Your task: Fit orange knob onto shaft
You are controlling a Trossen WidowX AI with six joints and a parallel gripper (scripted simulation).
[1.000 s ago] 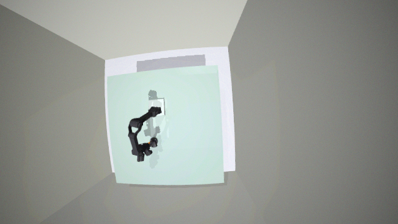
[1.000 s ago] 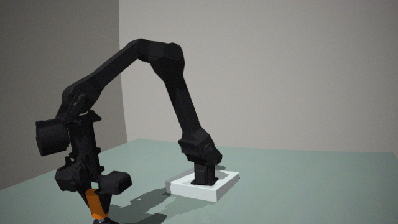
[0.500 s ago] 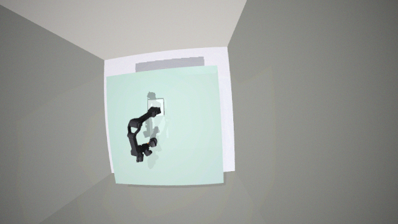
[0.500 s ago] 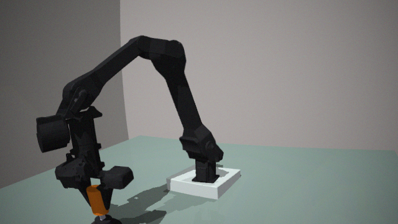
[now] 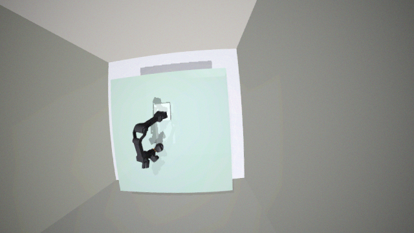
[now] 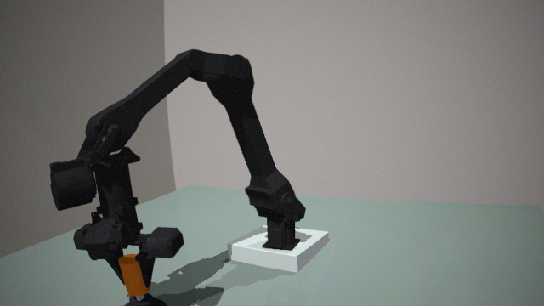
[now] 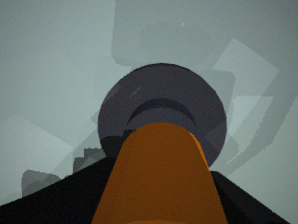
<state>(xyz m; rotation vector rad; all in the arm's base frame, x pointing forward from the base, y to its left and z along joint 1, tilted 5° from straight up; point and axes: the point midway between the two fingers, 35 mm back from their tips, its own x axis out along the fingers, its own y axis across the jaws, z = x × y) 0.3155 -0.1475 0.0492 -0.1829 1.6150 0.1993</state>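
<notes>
My gripper (image 6: 133, 272) is shut on the orange knob (image 6: 133, 275) (image 7: 160, 196), a cylinder held nearly upright, slightly tilted. Its lower end sits just above the dark round pedestal (image 6: 146, 301) (image 7: 113, 112), which lies at the bottom left of the exterior view. In the wrist view the knob covers the pedestal's middle, so the silver shaft is hidden; a dark arc shows just past the knob's end. In the overhead view the gripper (image 5: 158, 149) is small and dark over the pedestal, with a speck of orange showing.
The arm's base stands on a white square plate (image 6: 278, 255) (image 5: 167, 107) near the table's middle. The pale green table top (image 5: 194, 136) (image 6: 404, 255) has its edges well away from the gripper. Grey walls stand behind.
</notes>
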